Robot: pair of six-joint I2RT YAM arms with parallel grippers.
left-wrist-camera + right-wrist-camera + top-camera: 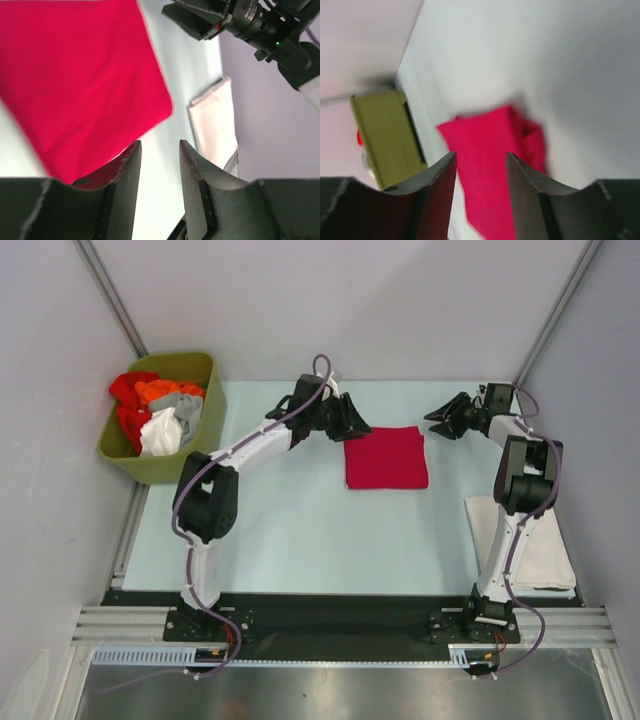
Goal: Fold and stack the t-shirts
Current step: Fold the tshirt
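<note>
A crimson-red t-shirt point(386, 457) lies folded into a flat rectangle at the table's middle. My left gripper point(358, 427) hovers at the shirt's far left corner. In the left wrist view that gripper point(160, 145) is open, with bare table showing between its fingers and the red cloth point(85, 80) just beside them. My right gripper point(434, 420) hangs above the table past the shirt's far right corner. It is open and empty point(481, 156), looking down at the red shirt point(495, 165). An off-white folded t-shirt point(545, 545) lies at the right edge, partly behind the right arm.
An olive-green bin point(205, 400) at the far left holds red, orange, grey and white t-shirts point(160, 415) in a heap. The bin point(385, 140) also shows in the right wrist view. Grey walls close in the table on three sides.
</note>
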